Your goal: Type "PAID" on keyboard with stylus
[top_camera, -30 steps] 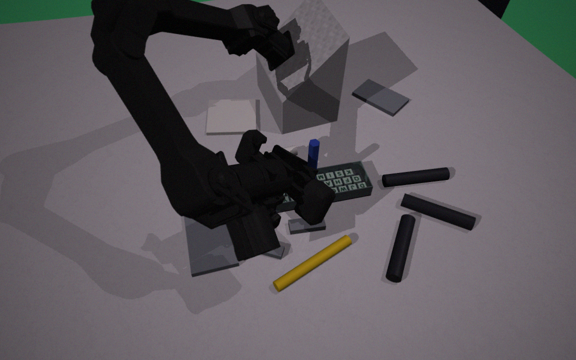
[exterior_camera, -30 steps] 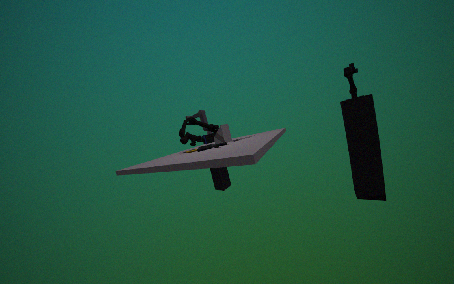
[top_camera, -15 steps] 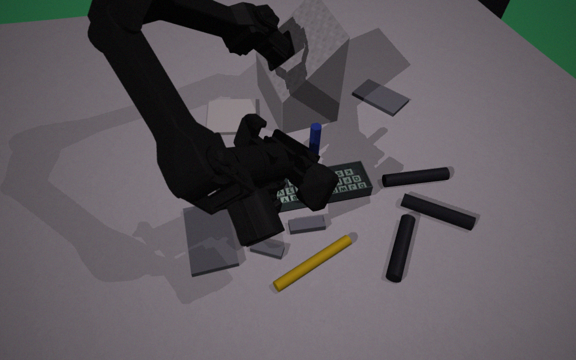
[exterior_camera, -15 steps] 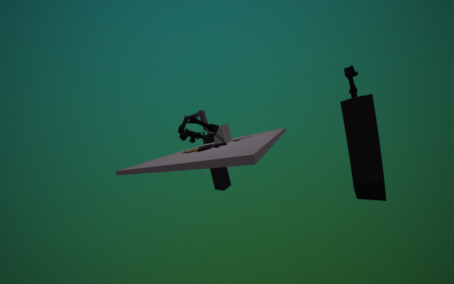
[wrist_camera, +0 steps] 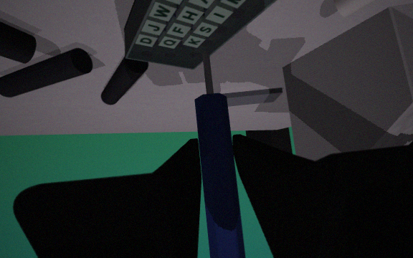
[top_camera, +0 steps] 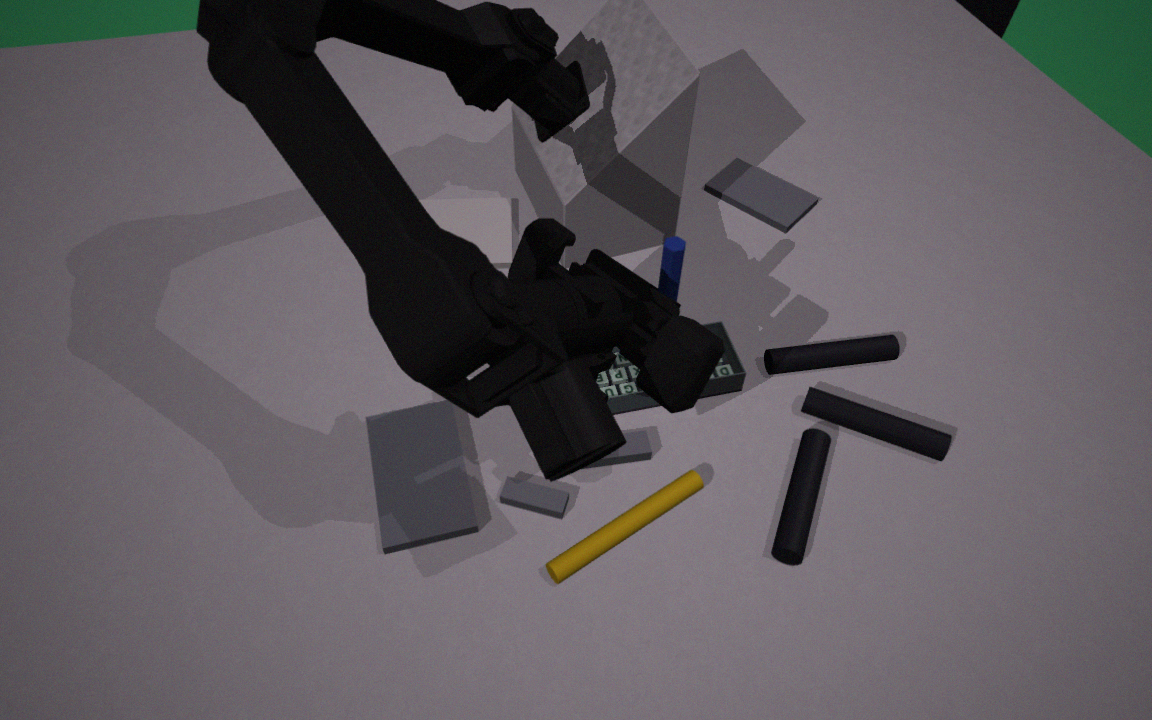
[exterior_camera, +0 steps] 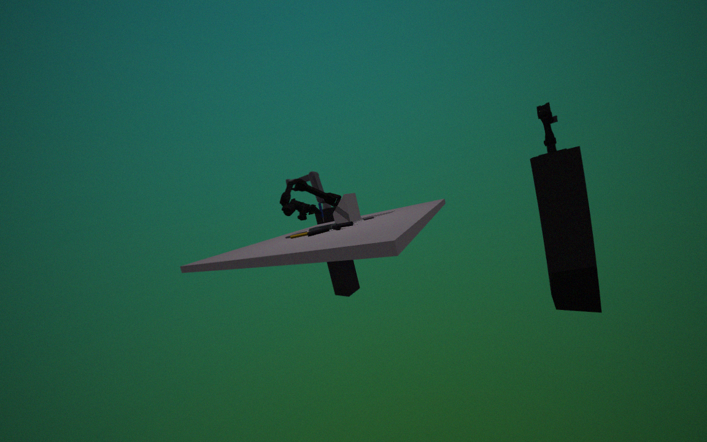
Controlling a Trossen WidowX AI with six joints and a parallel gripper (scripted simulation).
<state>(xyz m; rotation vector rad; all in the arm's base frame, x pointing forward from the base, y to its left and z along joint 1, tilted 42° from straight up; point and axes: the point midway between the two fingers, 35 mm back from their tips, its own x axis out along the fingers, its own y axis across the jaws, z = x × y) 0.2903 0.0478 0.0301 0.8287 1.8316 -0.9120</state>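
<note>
My gripper (top_camera: 670, 300) (wrist_camera: 215, 144) is shut on the blue stylus (top_camera: 672, 268) (wrist_camera: 215, 118) (exterior_camera: 321, 211), which stands roughly upright between the fingers. In the wrist view its thin grey tip reaches up past the near corner of the keyboard, beside the K key; whether it touches anything is unclear. The dark keyboard (top_camera: 728, 386) (wrist_camera: 167, 61) lies on the desk with pale lettered keys. D, J, W, Q, F, H, K, S and I show in the wrist view. In the top view the arm and gripper hide much of it.
A yellow rod (top_camera: 625, 528) lies in front of the keyboard. Black cylinders (top_camera: 831, 353) (top_camera: 875, 423) (top_camera: 801, 497) lie to its right. Grey slabs (top_camera: 423, 465) (top_camera: 535, 497) (top_camera: 763, 192) lie around. A tall grey block (top_camera: 643, 170) stands behind. A second arm (exterior_camera: 548, 129) stands on a separate pillar.
</note>
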